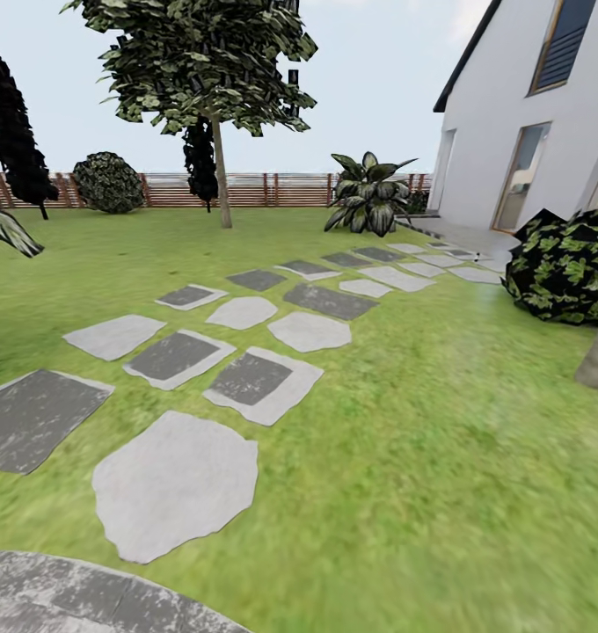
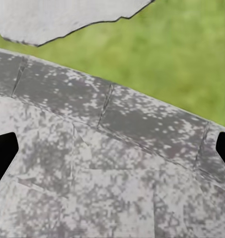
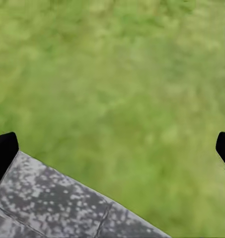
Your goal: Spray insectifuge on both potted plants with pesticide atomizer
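Irregular grey stepping stones (image 1: 173, 483) cross the lawn (image 1: 440, 457) towards the white house (image 1: 510, 114), past a tree (image 1: 218, 149) and slat fence (image 1: 246, 189). Left tool (image 2: 112, 148) and right tool (image 3: 112, 148) seem wide open, empty, the left over mottled patio (image 2: 117, 188), the right mostly over grass.

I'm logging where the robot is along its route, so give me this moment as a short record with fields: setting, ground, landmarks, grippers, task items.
setting: garden lawn beside a white house
ground: stepping stones run across the grass toward the house; curved edge of a grey stone patio lies nearest the camera
landmarks: tree, wooden slat fence, broad-leaved plant, dark bush
left gripper: open, empty, over the patio
right gripper: open, empty, over the grass at the patio's rim
task items: atomizer and potted plants not identified here
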